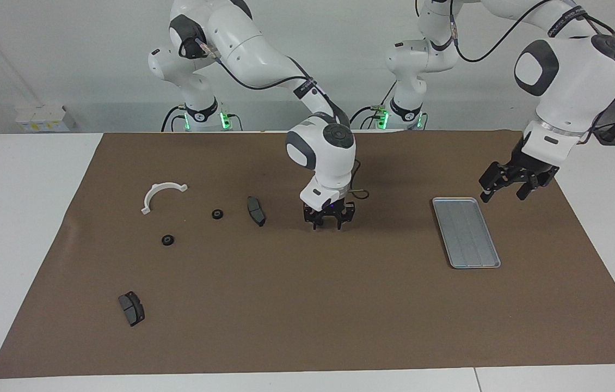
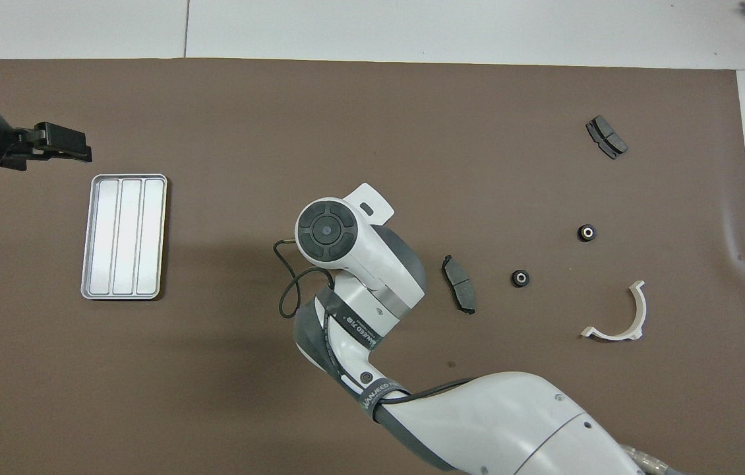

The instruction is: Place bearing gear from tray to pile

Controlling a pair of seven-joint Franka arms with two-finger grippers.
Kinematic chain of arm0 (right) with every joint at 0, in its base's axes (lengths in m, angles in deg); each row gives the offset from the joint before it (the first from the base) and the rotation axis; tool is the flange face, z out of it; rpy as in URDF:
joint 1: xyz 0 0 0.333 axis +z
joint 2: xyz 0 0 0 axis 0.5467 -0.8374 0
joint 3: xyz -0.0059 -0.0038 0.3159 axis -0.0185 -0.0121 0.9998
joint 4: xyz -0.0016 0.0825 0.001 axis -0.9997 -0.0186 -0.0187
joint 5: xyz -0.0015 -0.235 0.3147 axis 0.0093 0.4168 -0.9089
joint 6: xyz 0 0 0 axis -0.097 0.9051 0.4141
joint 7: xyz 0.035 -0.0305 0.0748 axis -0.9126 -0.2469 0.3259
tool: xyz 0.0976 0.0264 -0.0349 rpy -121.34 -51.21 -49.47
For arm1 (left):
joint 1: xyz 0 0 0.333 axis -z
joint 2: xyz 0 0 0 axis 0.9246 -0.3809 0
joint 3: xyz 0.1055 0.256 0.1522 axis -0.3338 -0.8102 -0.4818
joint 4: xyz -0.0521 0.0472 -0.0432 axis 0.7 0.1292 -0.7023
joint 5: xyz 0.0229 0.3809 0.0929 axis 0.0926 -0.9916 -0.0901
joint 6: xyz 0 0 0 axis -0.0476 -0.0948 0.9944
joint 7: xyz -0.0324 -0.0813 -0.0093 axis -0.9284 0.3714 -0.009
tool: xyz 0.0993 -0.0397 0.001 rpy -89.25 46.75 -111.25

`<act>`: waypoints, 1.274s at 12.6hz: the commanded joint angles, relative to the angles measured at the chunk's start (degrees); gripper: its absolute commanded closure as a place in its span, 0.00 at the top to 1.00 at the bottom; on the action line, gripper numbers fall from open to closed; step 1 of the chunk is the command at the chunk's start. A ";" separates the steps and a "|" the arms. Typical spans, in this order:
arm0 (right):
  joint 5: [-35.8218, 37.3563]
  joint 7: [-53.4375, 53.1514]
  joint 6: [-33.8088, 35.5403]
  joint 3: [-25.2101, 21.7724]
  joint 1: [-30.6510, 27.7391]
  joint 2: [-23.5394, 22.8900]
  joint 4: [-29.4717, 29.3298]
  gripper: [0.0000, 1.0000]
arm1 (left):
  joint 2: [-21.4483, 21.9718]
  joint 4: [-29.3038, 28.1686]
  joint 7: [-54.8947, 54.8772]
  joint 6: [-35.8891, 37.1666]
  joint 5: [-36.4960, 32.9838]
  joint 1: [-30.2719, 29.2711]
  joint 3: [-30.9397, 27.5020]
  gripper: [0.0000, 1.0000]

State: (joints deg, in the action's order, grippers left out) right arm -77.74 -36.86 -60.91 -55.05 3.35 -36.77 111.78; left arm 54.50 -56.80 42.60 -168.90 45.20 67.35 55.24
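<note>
In the overhead view the tray [image 2: 94, 234] is lying with its long axis running 12 to 6 o'clock. The left gripper [image 1: 506, 189] is hovering released off its 11 o'clock corner. The right gripper [image 1: 328, 222] is sitting low at mat centre; its grasp cannot be told. Two bearing gears [image 1: 217, 214] [image 1: 167, 239] are lying bore-up at its 9 o'clock in the facing view.
</note>
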 commanded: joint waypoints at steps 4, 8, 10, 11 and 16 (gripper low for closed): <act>1.03 -2.98 1.26 0.10 -0.19 1.31 2.34 0.64 | 2.22 -1.39 1.23 3.82 -8.98 2.98 0.32 1.00; 0.33 -2.72 3.28 0.28 -0.45 2.01 3.56 0.60 | 3.62 -4.11 6.34 3.21 -7.84 2.98 0.32 1.00; -0.72 -2.63 3.28 0.36 -0.45 2.19 3.83 0.60 | 4.15 -5.35 3.63 3.03 -4.25 2.37 0.32 1.00; -1.68 -2.37 3.28 0.36 -0.37 2.10 3.83 0.59 | 4.24 -5.53 0.57 3.12 -4.06 2.36 0.23 1.00; -3.27 -1.66 2.85 0.36 -0.37 2.10 3.75 0.22 | 4.24 -5.70 -0.17 3.12 -3.97 2.36 0.14 1.00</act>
State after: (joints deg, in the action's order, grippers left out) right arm -79.73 -38.28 -57.82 -54.96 3.29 -36.02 113.59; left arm 56.76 -60.44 43.54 -165.77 40.14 69.81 55.68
